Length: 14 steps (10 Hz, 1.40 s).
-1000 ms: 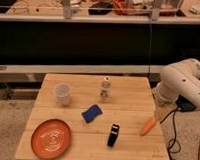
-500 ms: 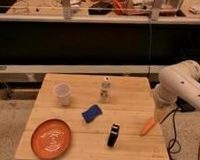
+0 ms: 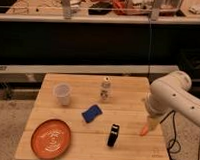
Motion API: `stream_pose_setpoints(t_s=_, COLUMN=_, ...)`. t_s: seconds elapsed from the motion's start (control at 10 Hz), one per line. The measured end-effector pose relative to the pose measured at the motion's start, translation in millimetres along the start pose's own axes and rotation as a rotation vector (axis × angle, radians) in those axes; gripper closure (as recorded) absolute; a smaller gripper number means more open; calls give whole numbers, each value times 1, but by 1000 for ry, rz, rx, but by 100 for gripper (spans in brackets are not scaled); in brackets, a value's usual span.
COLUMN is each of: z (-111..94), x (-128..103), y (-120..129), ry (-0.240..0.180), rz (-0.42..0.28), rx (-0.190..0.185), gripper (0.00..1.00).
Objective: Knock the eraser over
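The claw (image 3: 151,123) hangs well above the right side of the tabletop (image 3: 130,152), near the right edge. It points down from the big white arm (image 3: 175,98). I cannot tell how far the claw is open, or if it has hold of anything. One small orange thing (image 3: 143,130) shows right by the tip of the claw in the picture. I cannot tell if the two touch.

There is one eraser (image 3: 112,135). It is black and slim, and it stands up, a bit tilted. It is left of the claw, apart from it and close to the front edge. Bare wood lies between the eraser and the orange thing. There is bare wood in the front right corner too.

One blue pad (image 3: 92,113) lies flat near the middle, up and left of the eraser, not touching it. One small white bottle (image 3: 106,90) stands behind the pad, toward the back edge. One white cup (image 3: 62,94) stands upright on the left, well away from the eraser. One round orange plate (image 3: 52,138) lies at the front left corner, its rim close to the front edge. Bare wood lies between the plate and the eraser.
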Motion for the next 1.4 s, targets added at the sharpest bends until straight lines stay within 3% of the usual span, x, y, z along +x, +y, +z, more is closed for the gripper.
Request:
stream_pose_setpoints(t_s=0.4, z=10, x=-31, y=7, ry=-15, rz=-47, rx=19, gripper=20)
stream_pose_setpoints(t_s=1.1, z=34, x=-53, y=19, ry=-46, rz=-98, rx=45, gripper=20)
stream_pose_setpoints(t_s=1.4, z=51, x=-61, y=27, ry=-81, rz=-113, rx=51, gripper=20)
